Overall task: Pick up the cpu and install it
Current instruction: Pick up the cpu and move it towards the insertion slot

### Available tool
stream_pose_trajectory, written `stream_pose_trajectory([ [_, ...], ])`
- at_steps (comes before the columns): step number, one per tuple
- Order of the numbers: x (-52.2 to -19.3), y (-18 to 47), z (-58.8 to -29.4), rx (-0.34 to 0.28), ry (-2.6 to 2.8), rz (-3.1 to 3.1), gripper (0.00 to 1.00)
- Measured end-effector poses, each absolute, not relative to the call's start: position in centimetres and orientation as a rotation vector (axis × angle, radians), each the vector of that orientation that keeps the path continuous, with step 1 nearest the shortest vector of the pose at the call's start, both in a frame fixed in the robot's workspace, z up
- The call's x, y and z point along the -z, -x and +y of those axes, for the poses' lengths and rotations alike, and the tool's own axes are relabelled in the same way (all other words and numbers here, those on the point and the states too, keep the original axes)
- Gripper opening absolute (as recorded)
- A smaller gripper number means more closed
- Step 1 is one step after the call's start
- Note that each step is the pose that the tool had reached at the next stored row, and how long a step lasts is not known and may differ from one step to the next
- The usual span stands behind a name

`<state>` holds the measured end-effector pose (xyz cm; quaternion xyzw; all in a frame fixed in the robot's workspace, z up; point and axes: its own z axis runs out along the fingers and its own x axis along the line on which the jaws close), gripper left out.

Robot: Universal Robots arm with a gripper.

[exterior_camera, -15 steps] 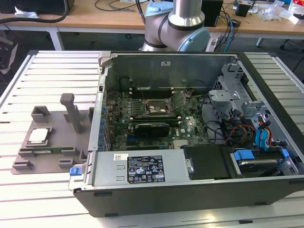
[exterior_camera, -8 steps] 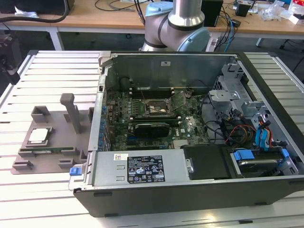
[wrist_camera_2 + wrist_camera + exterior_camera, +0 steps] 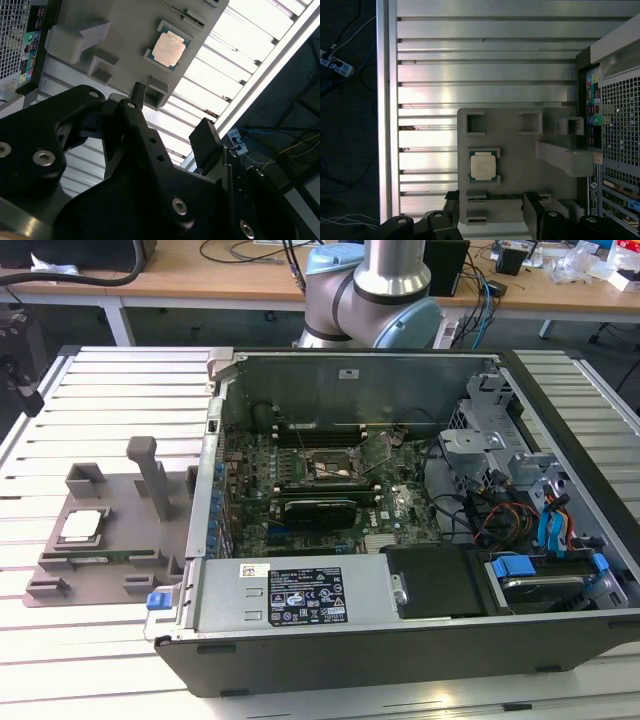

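Observation:
The cpu [image 3: 82, 527] is a small silver square chip lying flat in a recess of the grey holder tray [image 3: 110, 570], at the exterior view's left beside the open computer case. Both wrist views look down on the cpu [image 3: 483, 166] [image 3: 170, 48] from well above. My gripper [image 3: 491, 200] [image 3: 170, 115] is open, its two black fingers [image 3: 137, 94] spread wide with nothing between them, and it hangs over the tray's edge, apart from the chip. The motherboard socket [image 3: 330, 468] sits in the middle of the board inside the case.
The computer case [image 3: 400, 620] lies open on a slatted metal table [image 3: 110, 380]. The tray carries upright grey posts [image 3: 152, 472] and blocks near the cpu. The table edge [image 3: 387, 110] drops to a dark floor with cables. Drive cages and wires fill the case's right side.

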<state>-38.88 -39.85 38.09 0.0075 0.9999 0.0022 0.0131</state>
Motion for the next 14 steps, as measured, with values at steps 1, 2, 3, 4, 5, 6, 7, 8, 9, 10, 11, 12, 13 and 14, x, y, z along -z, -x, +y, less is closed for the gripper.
stream_pose_trajectory([
  [1, -38.09, 38.88, -39.85, -0.007, -0.023, 3.115, 0.68],
  [2, -38.09, 38.88, -39.85, -0.007, -0.023, 3.115, 0.68],
  [3, -38.09, 38.89, -39.85, -0.007, -0.023, 3.115, 0.68],
  [4, -38.08, 38.89, -39.85, -0.007, -0.023, 3.115, 0.68],
  [5, -38.05, 38.89, -39.85, -0.007, -0.023, 3.115, 0.68],
  [6, -38.00, 38.88, -39.85, -0.007, -0.023, 3.115, 0.68],
  [7, -37.94, 38.88, -39.85, -0.007, -0.023, 3.115, 0.68],
  [8, -37.89, 38.88, -39.85, -0.007, -0.023, 3.115, 0.68],
  [9, -37.83, 38.88, -39.85, -0.007, -0.023, 3.115, 0.68],
  [10, -37.77, 38.88, -39.85, -0.007, -0.023, 3.115, 0.68],
  [11, -37.72, 38.88, -39.85, -0.007, -0.023, 3.115, 0.68],
  [12, -37.66, 38.88, -39.85, -0.007, -0.023, 3.115, 0.68],
  [13, -37.57, 38.88, -39.85, -0.007, -0.023, 3.115, 0.68],
  [14, -37.46, 38.88, -39.85, -0.007, -0.023, 3.115, 0.68],
])
